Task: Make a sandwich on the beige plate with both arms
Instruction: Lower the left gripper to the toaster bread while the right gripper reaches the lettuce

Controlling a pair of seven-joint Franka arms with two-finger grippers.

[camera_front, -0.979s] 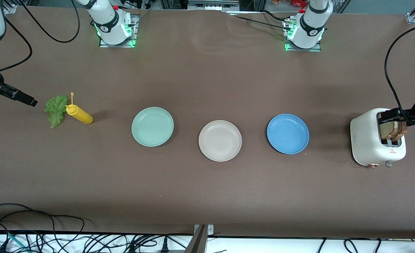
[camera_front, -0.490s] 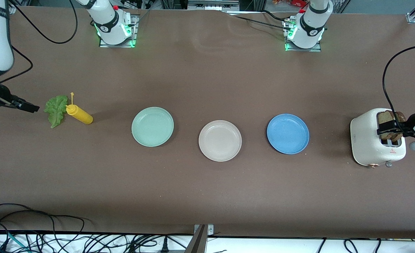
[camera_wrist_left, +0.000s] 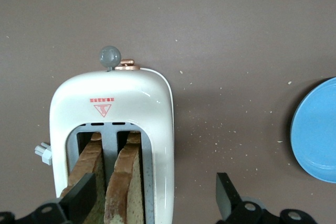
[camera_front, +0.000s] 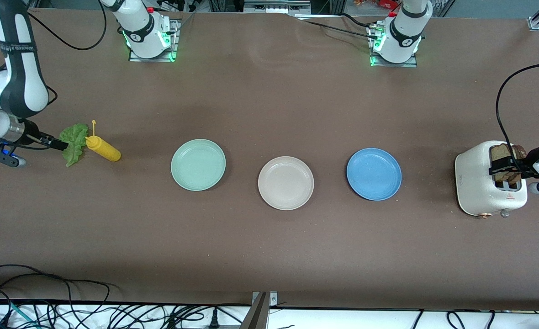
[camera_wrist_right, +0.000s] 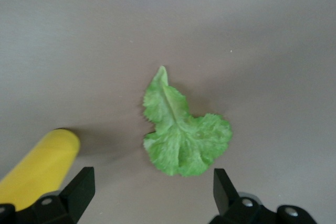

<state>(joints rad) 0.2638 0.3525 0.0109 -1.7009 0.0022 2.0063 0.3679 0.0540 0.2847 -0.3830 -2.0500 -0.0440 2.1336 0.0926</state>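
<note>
The round beige plate lies bare in the middle of the table. Two slices of brown bread stand in the slots of a white toaster at the left arm's end. My left gripper hovers open over the toaster. In the left wrist view one finger is over the outer slice, and the inner slice and the toaster wall lie inside the left gripper. A green lettuce leaf lies at the right arm's end. My right gripper is open just beside it, holding nothing, with the leaf ahead of the right gripper.
A yellow squeeze bottle stands upright near the lettuce, and shows close by one right finger. A mint-green plate and a blue plate flank the beige plate. The blue plate's edge shows in the left wrist view.
The right arm has swung in and brought its gripper up to the lettuce. The left gripper has shifted a little nearer to the front camera over the toaster slots. Both stay open.
</note>
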